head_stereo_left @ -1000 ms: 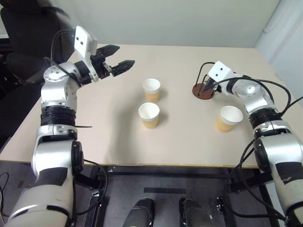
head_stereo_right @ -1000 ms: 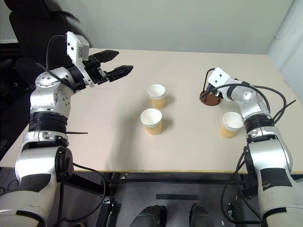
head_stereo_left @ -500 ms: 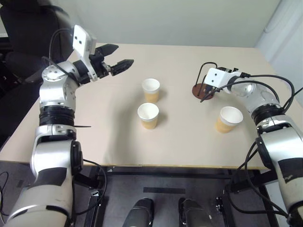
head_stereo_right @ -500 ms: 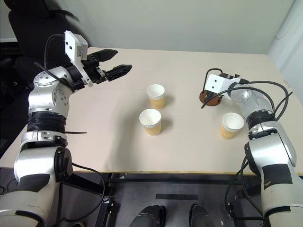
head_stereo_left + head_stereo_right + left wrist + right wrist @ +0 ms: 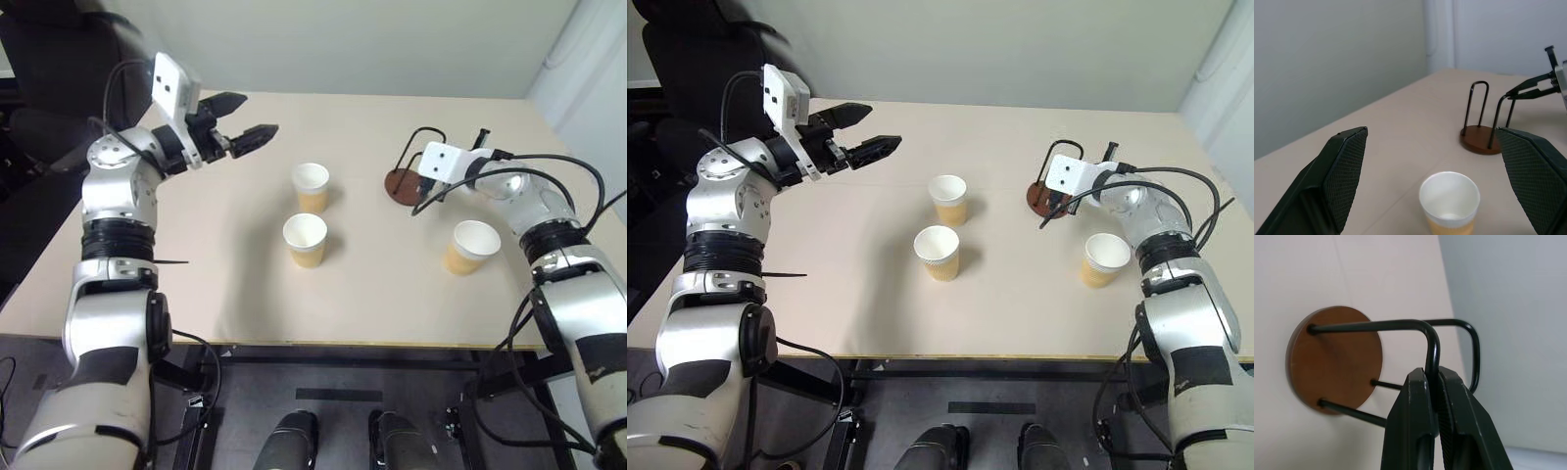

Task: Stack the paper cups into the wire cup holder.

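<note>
Paper cups (image 5: 311,186) number three; wire cup holder (image 5: 404,182), one.

Ahead of my left tool (image 5: 242,119) the bench (image 5: 196,264) lies bare along its left half, so I have open passage there. Two paper cups (image 5: 311,186) (image 5: 305,239) stand near each other at the middle, with a narrow gap between them. A wide bare strip separates them from the third cup (image 5: 470,246) on the right. My right tool (image 5: 1432,396) and the wire cup holder (image 5: 405,182) it pinches block the far right side.
</note>
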Available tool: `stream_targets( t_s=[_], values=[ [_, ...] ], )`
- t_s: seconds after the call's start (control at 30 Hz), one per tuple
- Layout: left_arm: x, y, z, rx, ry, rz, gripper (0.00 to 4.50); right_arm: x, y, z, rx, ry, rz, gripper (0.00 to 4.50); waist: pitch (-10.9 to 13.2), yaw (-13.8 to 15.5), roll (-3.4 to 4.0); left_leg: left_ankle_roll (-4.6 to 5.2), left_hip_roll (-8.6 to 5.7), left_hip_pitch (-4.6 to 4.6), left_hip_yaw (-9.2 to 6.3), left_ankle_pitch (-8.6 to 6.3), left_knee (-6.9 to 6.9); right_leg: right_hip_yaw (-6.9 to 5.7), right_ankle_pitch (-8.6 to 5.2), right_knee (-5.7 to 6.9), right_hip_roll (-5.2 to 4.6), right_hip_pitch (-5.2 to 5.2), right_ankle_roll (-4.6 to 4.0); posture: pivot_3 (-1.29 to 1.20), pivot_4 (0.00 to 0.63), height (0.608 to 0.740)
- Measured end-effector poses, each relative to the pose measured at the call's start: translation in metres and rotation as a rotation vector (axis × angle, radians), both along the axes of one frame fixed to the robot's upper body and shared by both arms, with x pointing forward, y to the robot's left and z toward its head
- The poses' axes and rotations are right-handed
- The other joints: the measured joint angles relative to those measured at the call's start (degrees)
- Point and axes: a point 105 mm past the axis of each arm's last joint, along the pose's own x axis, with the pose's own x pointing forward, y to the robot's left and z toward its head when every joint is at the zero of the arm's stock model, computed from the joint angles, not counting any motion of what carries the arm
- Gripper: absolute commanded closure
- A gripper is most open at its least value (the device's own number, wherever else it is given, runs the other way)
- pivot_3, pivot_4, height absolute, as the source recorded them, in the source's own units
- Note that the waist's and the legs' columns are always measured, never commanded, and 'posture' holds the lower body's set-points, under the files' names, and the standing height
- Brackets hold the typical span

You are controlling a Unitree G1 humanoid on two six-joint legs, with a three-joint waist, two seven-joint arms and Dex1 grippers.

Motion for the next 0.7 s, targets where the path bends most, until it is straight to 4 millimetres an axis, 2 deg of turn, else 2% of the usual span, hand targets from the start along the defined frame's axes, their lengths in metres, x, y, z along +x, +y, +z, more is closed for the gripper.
stream_targets(
  t_s=[0.13, 0.3, 0.37, 0.5, 0.7],
  values=[
    [-0.008, 0.001, -0.008, 0.049, 0.089, -0.093, 0.0, -0.02, 0.004, 0.001, 0.076, 0.13, 0.109, 4.48, 0.0, -0.1, 0.0, -0.15, 0.03, -0.03, 0.01, 0.02, 0.01, -0.02, -0.04, -0.02, 0.05, -0.02, -0.06, 0.0, 0.15, 0.74],
    [-0.02, 0.002, 0.01, 0.075, 0.151, -0.223, 0.0, -0.046, 0.012, 0.013, 0.088, 0.23, 0.217, 4.48, 0.0, -0.1, -0.01, -0.23, 0.05, -0.13, -0.01, 0.02, 0.01, -0.05, -0.09, -0.03, 0.07, -0.12, -0.15, 0.0, 0.15, 0.74],
    [-0.024, -0.003, 0.015, 0.101, 0.151, -0.266, 0.0, -0.055, 0.018, 0.019, 0.07, 0.245, 0.255, 4.48, 0.0, 0.0, 0.0, -0.22, 0.05, -0.13, -0.02, 0.01, 0.01, -0.05, -0.1, -0.04, 0.07, -0.11, -0.17, 0.0, 0.15, 0.74],
    [-0.023, -0.01, 0.008, 0.129, 0.187, -0.307, 0.0, -0.069, 0.028, 0.028, 0.03, 0.252, 0.304, 4.48, 0.0, 0.0, 0.0, -0.17, 0.06, -0.13, -0.03, 0.01, 0.03, -0.05, -0.1, -0.04, 0.06, -0.11, -0.16, 0.0, 0.15, 0.74],
    [-0.023, -0.016, 0.006, 0.141, 0.197, -0.339, 0.0, -0.097, 0.048, 0.029, -0.117, 0.192, 0.405, 4.48, 0.0, -0.2, -0.01, -0.12, 0.08, -0.13, -0.04, 0.02, 0.05, -0.08, -0.1, -0.03, 0.09, -0.12, -0.16, 0.0, 0.15, 0.74]
  ],
)
